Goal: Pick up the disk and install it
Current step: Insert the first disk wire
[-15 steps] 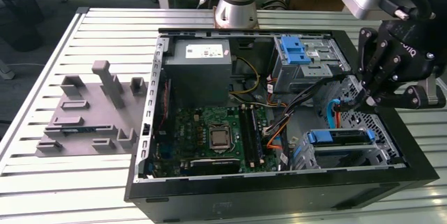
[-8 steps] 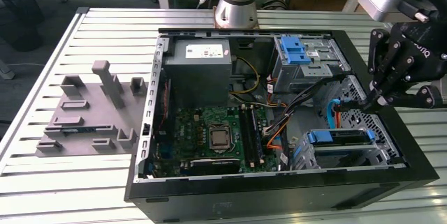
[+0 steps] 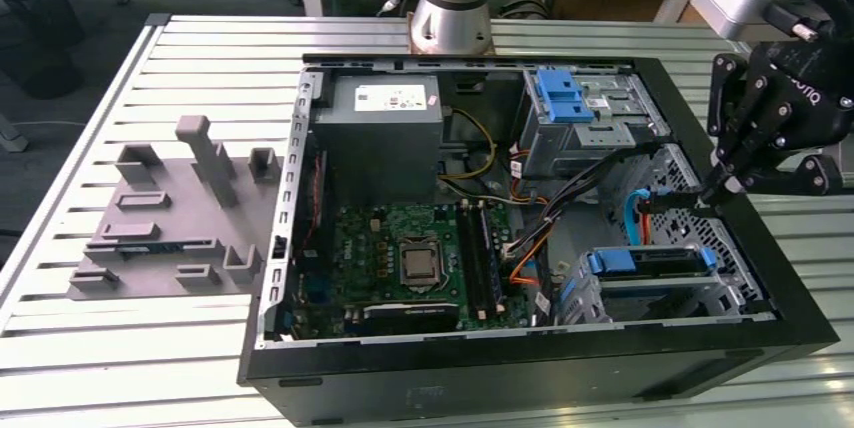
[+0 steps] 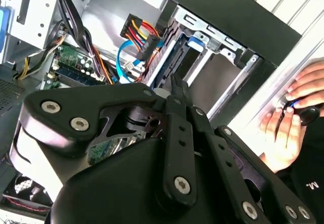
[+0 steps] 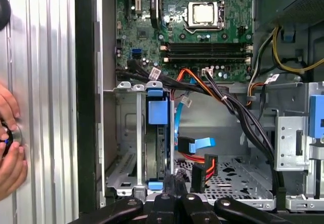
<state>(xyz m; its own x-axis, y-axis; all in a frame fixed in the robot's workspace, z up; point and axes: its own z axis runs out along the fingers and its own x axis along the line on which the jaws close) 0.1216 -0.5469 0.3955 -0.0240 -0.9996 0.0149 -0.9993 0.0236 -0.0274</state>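
The disk [image 3: 650, 264], a drive in a blue bracket, sits in the metal cage at the case's near corner on the exterior view's right. In the first wrist view the disk [image 5: 157, 113] stands on edge between the cage walls, blue tabs at both ends. Its blue bracket [image 4: 196, 41] also peeks from the cage in the second wrist view. My black gripper [image 3: 709, 195] hangs over the case's wall on the exterior view's right, just past the cage. Its fingertips [image 5: 175, 179] are together with nothing between them, apart from the disk.
The open black case holds a green motherboard [image 3: 407, 258], a grey power-supply box [image 3: 387, 133] and a ribbed blue latch [image 3: 561, 98]. Loose blue and orange cables [image 5: 198, 153] lie beside the cage. A hand [image 5: 7, 143] rests on the slatted table. A grey fixture [image 3: 174, 213] lies outside the case.
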